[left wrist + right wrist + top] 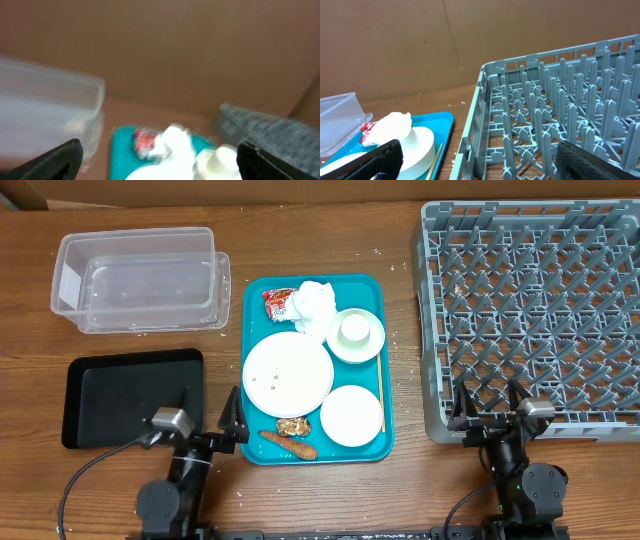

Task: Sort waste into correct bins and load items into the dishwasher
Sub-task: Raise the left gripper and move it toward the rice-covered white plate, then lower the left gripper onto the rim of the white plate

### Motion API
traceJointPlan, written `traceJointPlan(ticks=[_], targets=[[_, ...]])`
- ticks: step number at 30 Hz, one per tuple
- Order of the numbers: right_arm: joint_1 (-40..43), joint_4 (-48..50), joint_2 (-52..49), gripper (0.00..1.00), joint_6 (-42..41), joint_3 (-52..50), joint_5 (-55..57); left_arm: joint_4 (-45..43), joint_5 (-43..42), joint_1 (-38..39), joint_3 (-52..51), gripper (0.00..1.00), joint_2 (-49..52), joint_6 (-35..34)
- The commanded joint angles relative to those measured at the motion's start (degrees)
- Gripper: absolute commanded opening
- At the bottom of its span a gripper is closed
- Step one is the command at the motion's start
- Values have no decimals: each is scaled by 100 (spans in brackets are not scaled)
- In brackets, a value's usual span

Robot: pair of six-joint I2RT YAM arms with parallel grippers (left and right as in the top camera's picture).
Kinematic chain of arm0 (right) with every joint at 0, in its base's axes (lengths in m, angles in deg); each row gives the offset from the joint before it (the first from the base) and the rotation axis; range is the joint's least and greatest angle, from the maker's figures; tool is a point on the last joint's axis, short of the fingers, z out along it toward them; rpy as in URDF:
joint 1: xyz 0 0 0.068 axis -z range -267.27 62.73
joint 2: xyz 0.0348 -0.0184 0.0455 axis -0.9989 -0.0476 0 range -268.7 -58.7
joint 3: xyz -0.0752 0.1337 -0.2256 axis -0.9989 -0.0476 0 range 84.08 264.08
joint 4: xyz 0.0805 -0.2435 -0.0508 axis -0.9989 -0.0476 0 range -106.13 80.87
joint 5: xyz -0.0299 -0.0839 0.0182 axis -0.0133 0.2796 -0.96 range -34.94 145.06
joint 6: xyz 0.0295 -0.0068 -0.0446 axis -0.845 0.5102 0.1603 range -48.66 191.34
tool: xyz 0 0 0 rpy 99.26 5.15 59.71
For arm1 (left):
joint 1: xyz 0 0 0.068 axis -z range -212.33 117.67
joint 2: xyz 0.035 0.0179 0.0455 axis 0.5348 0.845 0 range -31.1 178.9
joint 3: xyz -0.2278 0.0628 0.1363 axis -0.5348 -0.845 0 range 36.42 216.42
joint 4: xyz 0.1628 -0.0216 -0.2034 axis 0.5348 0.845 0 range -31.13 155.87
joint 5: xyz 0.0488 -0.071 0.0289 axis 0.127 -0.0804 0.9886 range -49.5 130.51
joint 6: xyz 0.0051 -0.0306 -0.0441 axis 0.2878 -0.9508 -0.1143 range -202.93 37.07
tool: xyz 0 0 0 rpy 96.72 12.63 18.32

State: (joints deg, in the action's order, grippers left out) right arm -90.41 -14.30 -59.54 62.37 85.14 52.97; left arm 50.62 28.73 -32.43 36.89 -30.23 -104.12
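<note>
On the teal tray (258, 320) lie a large plate (288, 374), a smaller plate (351, 416) and a bowl with a small cup (356, 333) in it. Waste lies beside them: a crumpled napkin (314, 307), a red wrapper (277, 302), a brown lump (293, 426) and a carrot piece (291, 445). The clear tub (140, 278) and black tray (130, 395) are on the left, the grey dish rack (540, 320) on the right. My left gripper (215, 412) is open near the tray's front left corner. My right gripper (489, 405) is open at the rack's front edge. Both are empty.
A thin wooden stick (381, 395) lies along the teal tray's right side. The left wrist view is blurred, showing the napkin (175, 140), wrapper (145, 140) and tub (45, 115) ahead. The right wrist view looks over the rack (560, 115) and bowl (417, 145). A brown cardboard wall stands behind the table.
</note>
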Motion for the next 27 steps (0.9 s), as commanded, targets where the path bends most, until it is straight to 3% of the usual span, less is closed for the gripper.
traceJointPlan(ticks=[1, 6, 11, 16, 17, 24, 27], targets=[[-39, 44, 68, 100, 46, -59, 50, -610, -678, -28, -20, 100, -59, -337], [-39, 44, 68, 100, 44, -59, 50, -649, -1169, -26, 343, 100, 17, -369], [-39, 42, 68, 100, 46, -59, 50, 588, -1222, -26, 1460, 100, 866, 50], [-39, 42, 68, 100, 46, -59, 50, 1720, -1602, -26, 3101, 100, 2723, 890], [-39, 42, 68, 100, 46, -59, 50, 2356, -1620, -26, 3807, 100, 3539, 944], [-39, 44, 68, 100, 44, -59, 50, 5504, -1947, -20, 6872, 100, 6719, 1191], [-39, 44, 68, 100, 46, -59, 50, 6207, -2350, -22, 7818, 100, 7694, 1161]])
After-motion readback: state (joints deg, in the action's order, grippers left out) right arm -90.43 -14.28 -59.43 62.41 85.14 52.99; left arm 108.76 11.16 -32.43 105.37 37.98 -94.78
